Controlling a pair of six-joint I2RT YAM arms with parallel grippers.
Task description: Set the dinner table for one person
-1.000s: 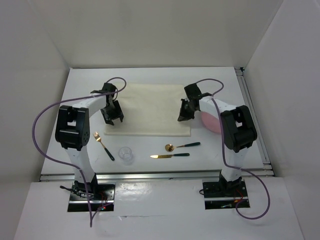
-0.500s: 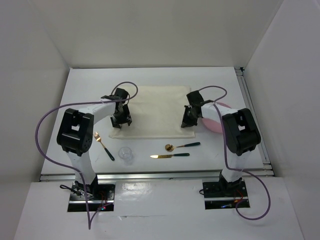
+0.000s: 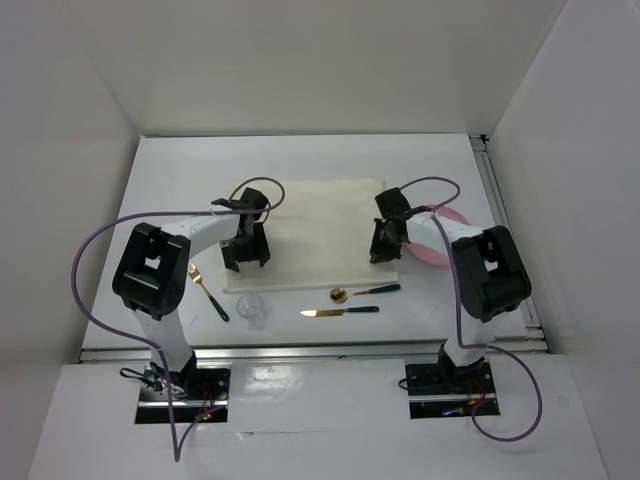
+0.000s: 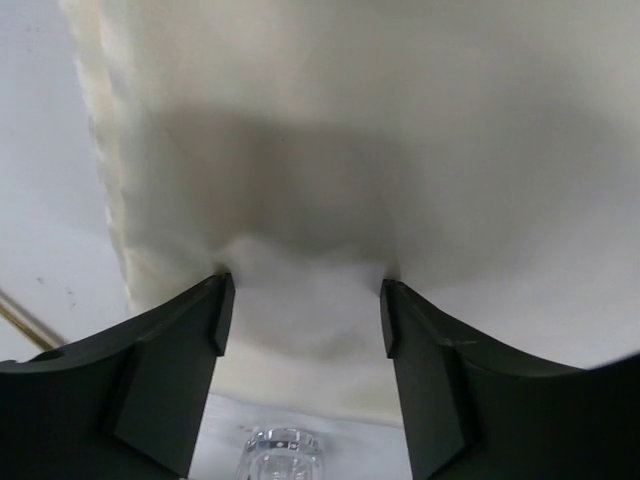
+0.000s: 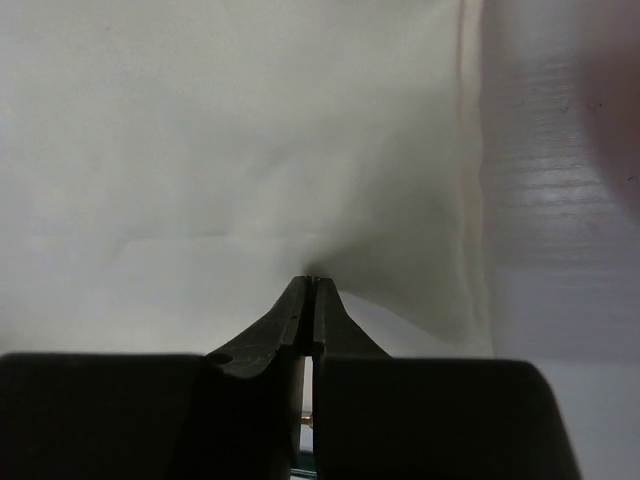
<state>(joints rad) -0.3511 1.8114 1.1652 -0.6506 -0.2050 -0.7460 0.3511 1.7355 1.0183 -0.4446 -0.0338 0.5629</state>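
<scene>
The dinner table point(image 3: 300, 150) is the white tabletop. A cream cloth placemat point(image 3: 315, 225) lies in its middle. My left gripper point(image 3: 245, 252) is open with its fingertips point(image 4: 215, 300) pressed down on the placemat point(image 4: 330, 120) near its left front corner, the cloth bulging slightly between them. My right gripper point(image 3: 385, 243) is shut, pinching a raised fold of the placemat point(image 5: 250, 130) near its right edge. A pink plate point(image 3: 440, 240) lies right of the placemat, partly behind the right arm.
In front of the placemat lie a gold fork with a dark handle point(image 3: 208, 292), a clear glass point(image 3: 253, 310), a gold spoon point(image 3: 365, 292) and a gold knife point(image 3: 340, 311). The glass point(image 4: 282, 455) shows just beyond the left fingers.
Both grippers have moved toward the near edge and slightly right, and the placemat has slid with them. The pink plate shows more.
</scene>
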